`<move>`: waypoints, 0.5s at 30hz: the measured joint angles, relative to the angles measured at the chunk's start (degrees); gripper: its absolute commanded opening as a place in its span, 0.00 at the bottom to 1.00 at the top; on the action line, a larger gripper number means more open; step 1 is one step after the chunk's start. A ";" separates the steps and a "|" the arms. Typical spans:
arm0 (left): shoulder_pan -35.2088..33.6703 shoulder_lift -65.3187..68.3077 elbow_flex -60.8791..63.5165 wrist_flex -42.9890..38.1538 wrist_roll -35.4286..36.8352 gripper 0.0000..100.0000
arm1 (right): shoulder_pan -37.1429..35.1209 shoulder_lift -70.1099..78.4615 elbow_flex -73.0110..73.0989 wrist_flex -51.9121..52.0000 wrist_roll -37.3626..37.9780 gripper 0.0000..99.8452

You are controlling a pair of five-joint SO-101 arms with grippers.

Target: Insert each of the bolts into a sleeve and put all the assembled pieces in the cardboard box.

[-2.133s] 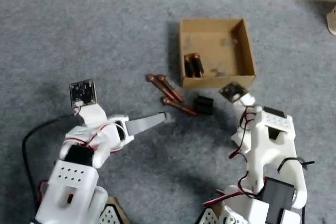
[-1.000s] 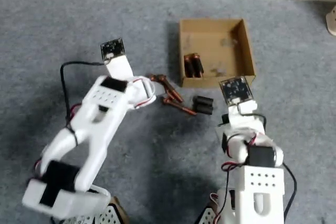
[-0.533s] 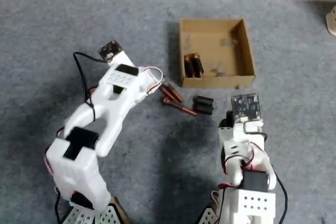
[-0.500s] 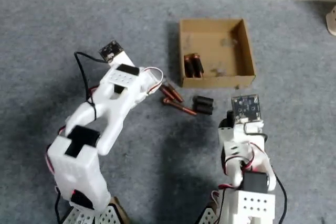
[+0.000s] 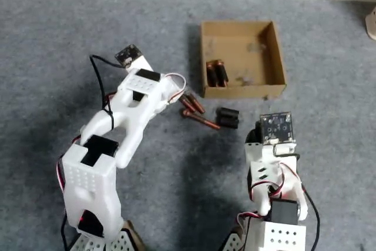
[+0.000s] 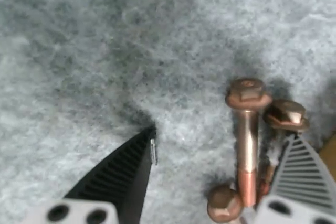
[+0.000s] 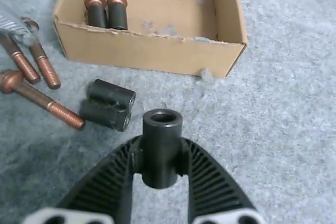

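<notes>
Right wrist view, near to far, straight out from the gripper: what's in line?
held sleeve in the right gripper → two loose sleeves → cardboard box, near wall → two assembled pieces inside it.

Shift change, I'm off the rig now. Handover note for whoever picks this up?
Left gripper: open, low over the three loose bolts, straddling one, not gripped.
Right gripper: shut on a sleeve, held in front of the cardboard box.
Two more sleeves lie side by side in front of the box, next to the bolts.
Done: two assembled pieces in the box.
Left: sleeve the three bolts, box them all.
</notes>
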 measured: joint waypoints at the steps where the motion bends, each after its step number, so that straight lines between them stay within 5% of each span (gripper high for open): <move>1: 0.00 0.00 0.00 0.00 0.00 0.31 | 0.00 0.00 0.00 0.00 0.00 0.01; 8: 0.26 -0.62 -1.93 -0.62 0.26 0.00 | 0.00 0.00 0.00 0.00 0.00 0.01; 15: 0.18 0.35 -2.02 -0.62 0.00 0.07 | 0.00 0.00 0.00 0.00 0.00 0.01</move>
